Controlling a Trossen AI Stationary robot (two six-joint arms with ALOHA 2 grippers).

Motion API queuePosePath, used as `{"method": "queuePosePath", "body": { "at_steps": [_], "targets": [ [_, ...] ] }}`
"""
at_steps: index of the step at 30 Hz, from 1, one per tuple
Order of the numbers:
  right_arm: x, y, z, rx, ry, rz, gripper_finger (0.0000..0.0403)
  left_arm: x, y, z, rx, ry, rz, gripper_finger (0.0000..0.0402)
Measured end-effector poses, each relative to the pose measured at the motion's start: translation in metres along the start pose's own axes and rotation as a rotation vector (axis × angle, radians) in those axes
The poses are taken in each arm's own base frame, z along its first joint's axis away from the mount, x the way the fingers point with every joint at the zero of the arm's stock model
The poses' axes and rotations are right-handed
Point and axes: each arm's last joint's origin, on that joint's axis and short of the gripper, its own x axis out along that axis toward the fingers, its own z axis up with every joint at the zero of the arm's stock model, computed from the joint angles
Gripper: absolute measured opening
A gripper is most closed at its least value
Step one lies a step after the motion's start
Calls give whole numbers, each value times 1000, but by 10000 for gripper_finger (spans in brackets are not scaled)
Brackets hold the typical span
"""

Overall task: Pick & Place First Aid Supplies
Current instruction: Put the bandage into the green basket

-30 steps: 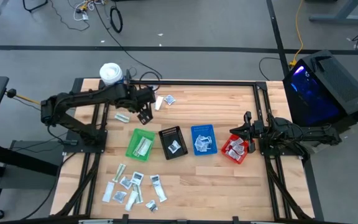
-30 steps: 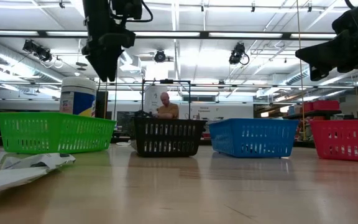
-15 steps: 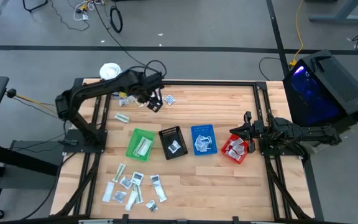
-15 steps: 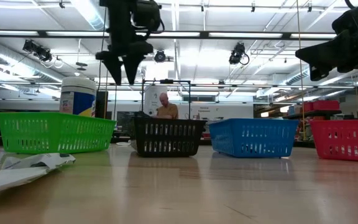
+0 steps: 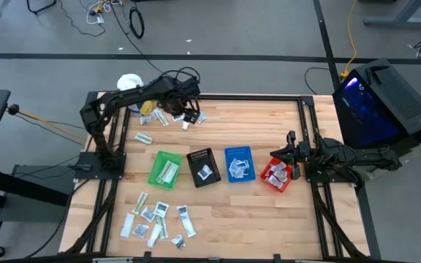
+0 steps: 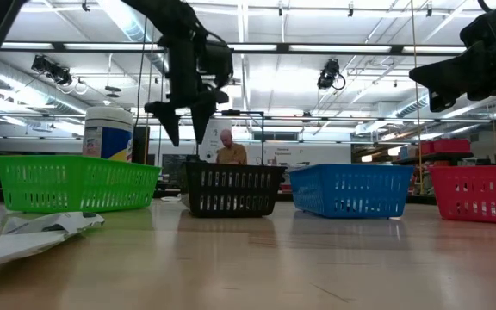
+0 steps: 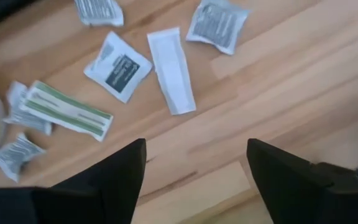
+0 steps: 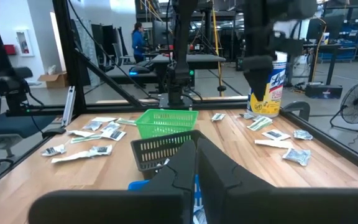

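The first aid supplies lie in three places: a far cluster of sachets (image 5: 168, 117), a near-left pile (image 5: 156, 219), and some inside the bins. My left gripper (image 5: 187, 117) is open and hangs above the far cluster, touching nothing. Its wrist view shows a white strip packet (image 7: 171, 70), a white sachet with a dark label (image 7: 118, 65), a silvery sachet (image 7: 217, 22) and a green-striped strip (image 7: 67, 109) flat on the wood ahead of the open fingers (image 7: 129, 180). My right gripper (image 5: 282, 155) is shut and waits above the red bin (image 5: 278, 175).
Green bin (image 5: 165, 168), black bin (image 5: 203, 166) and blue bin (image 5: 239, 163) stand in a row with the red one across the table's middle. A white tub (image 5: 130, 84) stands at the far-left corner. Bare wood lies right of the far cluster. A person sits far behind (image 6: 229, 146).
My left arm has swung from just beyond the green bin toward the table's far edge and somewhat right, turning about and coming lower, until its gripper hangs over the far cluster of sachets. The right arm has kept still.
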Motion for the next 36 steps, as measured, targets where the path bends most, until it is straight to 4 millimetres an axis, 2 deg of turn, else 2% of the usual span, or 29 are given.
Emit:
{"method": "queuePosePath", "body": {
  "at_steps": [8, 15, 25, 36],
  "targets": [
    [0, 0, 0, 0, 0, 0, 23, 34, 4, 10, -58, 115, -22, 333],
    [0, 0, 0, 0, 0, 0, 23, 53, 0, 18, -108, 94, -36, 335],
    [0, 0, 0, 0, 0, 0, 23, 76, 10, 28, -159, 120, -8, 335],
    [0, 0, 0, 0, 0, 0, 23, 98, 5, 26, -151, 161, 14, 335]
  ]
}}
